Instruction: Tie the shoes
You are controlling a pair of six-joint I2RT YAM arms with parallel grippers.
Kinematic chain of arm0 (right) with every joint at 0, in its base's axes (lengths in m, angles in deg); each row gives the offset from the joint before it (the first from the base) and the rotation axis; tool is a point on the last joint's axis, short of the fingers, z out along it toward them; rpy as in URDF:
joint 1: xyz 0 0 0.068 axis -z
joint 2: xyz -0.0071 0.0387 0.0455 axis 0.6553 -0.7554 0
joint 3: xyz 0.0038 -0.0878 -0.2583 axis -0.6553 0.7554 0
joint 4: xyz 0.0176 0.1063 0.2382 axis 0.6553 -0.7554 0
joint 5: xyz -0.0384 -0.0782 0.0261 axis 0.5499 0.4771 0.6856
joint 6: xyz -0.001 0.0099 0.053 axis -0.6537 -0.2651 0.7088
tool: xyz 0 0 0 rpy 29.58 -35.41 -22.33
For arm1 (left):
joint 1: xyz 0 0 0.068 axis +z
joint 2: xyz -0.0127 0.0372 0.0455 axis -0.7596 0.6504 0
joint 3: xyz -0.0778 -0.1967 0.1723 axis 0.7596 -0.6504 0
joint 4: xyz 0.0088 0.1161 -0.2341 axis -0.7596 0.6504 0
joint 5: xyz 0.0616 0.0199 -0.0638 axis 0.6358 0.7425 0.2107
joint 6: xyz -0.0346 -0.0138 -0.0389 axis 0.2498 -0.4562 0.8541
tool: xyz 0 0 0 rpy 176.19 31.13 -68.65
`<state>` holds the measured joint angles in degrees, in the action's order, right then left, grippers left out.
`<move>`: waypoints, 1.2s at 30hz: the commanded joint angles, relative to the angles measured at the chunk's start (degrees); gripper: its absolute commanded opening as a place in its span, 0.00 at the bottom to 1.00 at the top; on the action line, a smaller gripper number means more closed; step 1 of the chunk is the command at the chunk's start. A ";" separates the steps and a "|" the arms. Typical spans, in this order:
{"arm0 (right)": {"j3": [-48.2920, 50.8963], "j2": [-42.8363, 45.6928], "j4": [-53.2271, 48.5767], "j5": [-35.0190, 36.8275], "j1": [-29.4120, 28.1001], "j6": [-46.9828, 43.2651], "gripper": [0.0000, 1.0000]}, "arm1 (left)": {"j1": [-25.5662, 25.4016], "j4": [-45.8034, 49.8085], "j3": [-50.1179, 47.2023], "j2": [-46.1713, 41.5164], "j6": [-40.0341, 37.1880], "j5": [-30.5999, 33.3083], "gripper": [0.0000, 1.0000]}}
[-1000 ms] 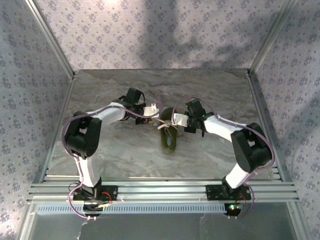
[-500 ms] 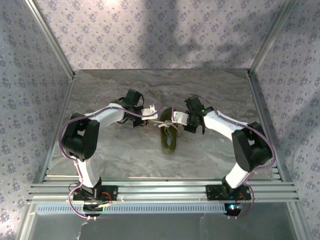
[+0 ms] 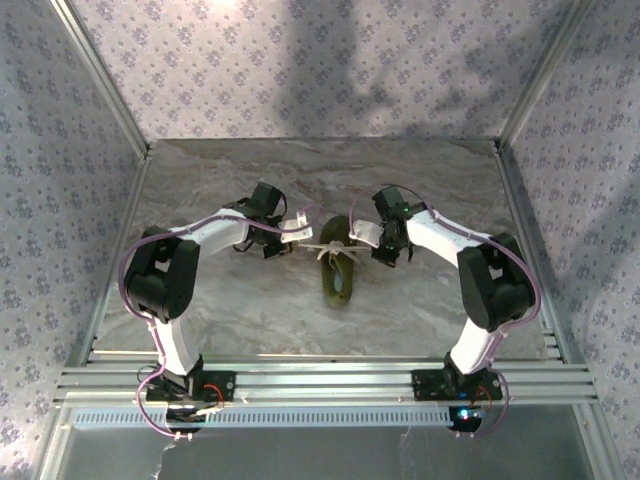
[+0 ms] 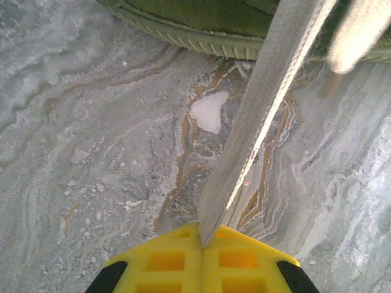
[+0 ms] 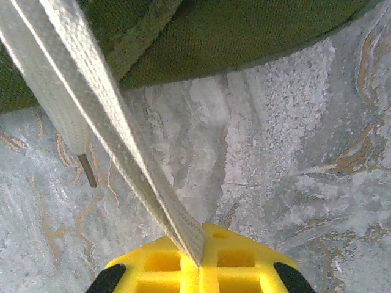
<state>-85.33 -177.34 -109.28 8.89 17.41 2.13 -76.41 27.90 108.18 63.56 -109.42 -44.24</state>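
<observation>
The olive-green shoe lies lengthwise in the middle of the marble table. Its whitish laces stretch out to both sides across its top. My left gripper sits just left of the shoe, shut on one lace that runs taut from the yellow fingertips up to the shoe's upper. My right gripper is just right of the shoe, shut on the other lace, which rises from its yellow fingertips towards the green upper. A loose lace end hangs beside it.
The marble table is walled by patterned panels on three sides, with aluminium posts at the back corners. A metal rail carrying both arm bases runs along the near edge.
Both grippers have drawn slightly apart, pulling the laces tighter across the shoe. The right arm's elbow has swung further back.
</observation>
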 commanded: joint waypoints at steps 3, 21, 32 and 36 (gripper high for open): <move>-1.90 -2.03 -4.25 -0.64 0.44 1.59 0.00 | 1.03 0.86 -1.75 -0.24 1.62 2.29 0.00; -3.54 -4.64 -7.48 -2.58 2.75 4.67 0.00 | 3.69 -0.46 -5.40 -0.34 3.13 5.24 0.00; -3.54 -4.79 -8.14 -3.09 3.81 5.13 0.00 | 4.13 -0.46 -6.76 -0.49 3.57 6.08 0.00; -3.10 -4.68 -7.98 -2.83 4.04 5.04 0.00 | 4.31 -0.64 -7.35 -0.94 3.56 6.46 0.00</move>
<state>-88.04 -181.32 -113.58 3.69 19.99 5.85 -73.90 24.62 102.52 63.54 -106.63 -42.56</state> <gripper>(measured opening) 0.043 0.043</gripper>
